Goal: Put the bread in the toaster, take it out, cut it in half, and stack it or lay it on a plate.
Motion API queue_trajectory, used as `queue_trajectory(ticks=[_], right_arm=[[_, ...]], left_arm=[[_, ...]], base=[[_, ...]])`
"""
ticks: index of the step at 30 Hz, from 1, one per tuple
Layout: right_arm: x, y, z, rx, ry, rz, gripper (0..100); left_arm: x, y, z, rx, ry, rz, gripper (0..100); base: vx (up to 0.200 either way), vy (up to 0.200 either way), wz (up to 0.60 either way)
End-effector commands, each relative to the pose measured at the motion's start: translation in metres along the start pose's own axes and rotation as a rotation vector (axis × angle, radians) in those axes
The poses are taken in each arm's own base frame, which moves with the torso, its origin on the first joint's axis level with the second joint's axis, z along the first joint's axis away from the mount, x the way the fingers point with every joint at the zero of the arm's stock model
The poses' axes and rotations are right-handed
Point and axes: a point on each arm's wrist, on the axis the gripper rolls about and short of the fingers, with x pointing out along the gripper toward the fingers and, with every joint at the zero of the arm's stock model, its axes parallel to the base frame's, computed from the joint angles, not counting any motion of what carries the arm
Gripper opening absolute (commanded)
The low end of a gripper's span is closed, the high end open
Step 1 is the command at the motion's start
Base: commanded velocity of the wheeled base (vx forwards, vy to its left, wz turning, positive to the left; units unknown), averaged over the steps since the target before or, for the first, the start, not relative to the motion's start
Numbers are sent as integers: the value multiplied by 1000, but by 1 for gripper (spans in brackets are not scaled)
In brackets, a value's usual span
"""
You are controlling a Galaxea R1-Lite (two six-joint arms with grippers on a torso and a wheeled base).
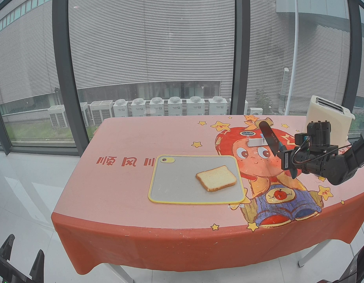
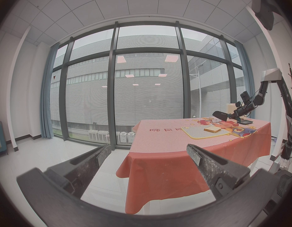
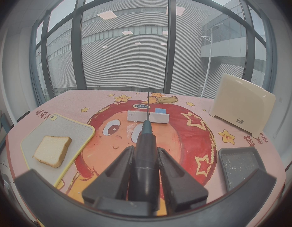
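Bearing everything, table (image 1: 123, 142): pink printed cloth.
Toaster (image 1: 329, 116): far right corner, no bread showing at its slots.
Cutting board (image 1: 178, 181): mid-table, grey with a yellow rim.
Dark tray (image 3: 240, 164): near the toaster, holding no bread.
Left gripper (image 2: 148, 150): low, off the table, jaws spread, holding nothing.
Right gripper (image 3: 145, 155): clenched on the knife handle, above the cloth to the right of the board.
Knife (image 1: 273, 140): blade raised, apart from the bread.
Bread (image 1: 216, 178): one whole browned slice, flat on the board's right part.
Progress: toasting looks done; cutting not yet begun; halving and plating are left.
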Motion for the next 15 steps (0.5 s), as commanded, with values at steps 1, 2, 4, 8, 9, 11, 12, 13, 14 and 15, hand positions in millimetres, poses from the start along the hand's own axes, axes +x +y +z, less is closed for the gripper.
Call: queue_trajectory(ticks=[1,2,4,8,9,11,12,13,14,15], right_arm=[[-9,0,8,-1,-30,2,0],[-11,0,9,-1,-36,2,0],[-19,3,12,-5,-49,11,0],[-25,8,13,-12,-56,24,0],[-29,11,13,-17,-59,34,0],[-34,16,12,-23,-60,47,0],[-36,17,11,-26,-60,52,0],[-38,19,11,-27,-62,58,0],[-40,21,11,-33,-62,64,0],[-42,23,10,-35,-61,70,0]], left_arm=[[1,0,-5,-1,19,1,100],[1,0,-5,1,19,0,100],[1,0,-5,-1,19,1,100],[1,0,-5,-1,19,1,100],[1,0,-5,-1,19,1,100],[1,0,-5,-1,19,1,100],[1,0,-5,1,19,0,100],[1,0,-5,-1,19,1,100],[1,0,-5,-1,19,1,100],[1,0,-5,-1,19,1,100]], base=[[0,0,0],[0,0,0],[0,0,0],[0,0,0],[0,0,0],[0,0,0],[0,0,0],[0,0,0],[0,0,0],[0,0,0]])
